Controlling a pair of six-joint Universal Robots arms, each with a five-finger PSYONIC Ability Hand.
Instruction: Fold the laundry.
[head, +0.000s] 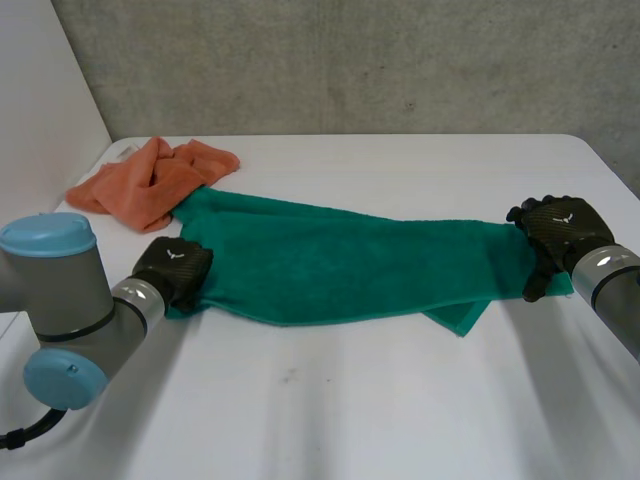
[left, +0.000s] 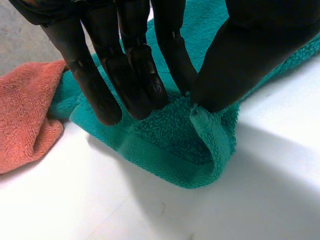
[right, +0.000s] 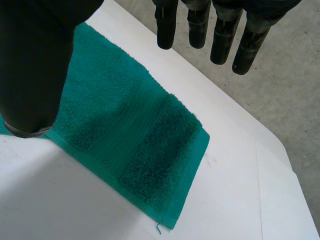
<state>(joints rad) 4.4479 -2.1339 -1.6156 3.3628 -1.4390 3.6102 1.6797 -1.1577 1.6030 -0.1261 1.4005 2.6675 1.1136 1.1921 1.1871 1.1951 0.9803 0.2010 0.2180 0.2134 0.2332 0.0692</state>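
Note:
A green towel (head: 340, 260) lies stretched across the white table (head: 400, 400), with a small fold hanging at its front edge. My left hand (head: 172, 268) is at the towel's near left corner. In the left wrist view the fingers (left: 135, 75) and thumb pinch a bunched ridge of the green towel (left: 180, 150) between them. My right hand (head: 560, 235) is over the towel's right end. Its fingers (right: 200, 25) reach out past the towel's far edge, with the thumb (right: 35, 65) at the towel's near edge, gripping nothing.
A crumpled orange cloth (head: 150, 180) lies at the table's back left, touching the green towel's far left corner; it sits beside my left fingers (left: 25, 115). The table's right edge runs close past the right hand. A grey wall stands behind.

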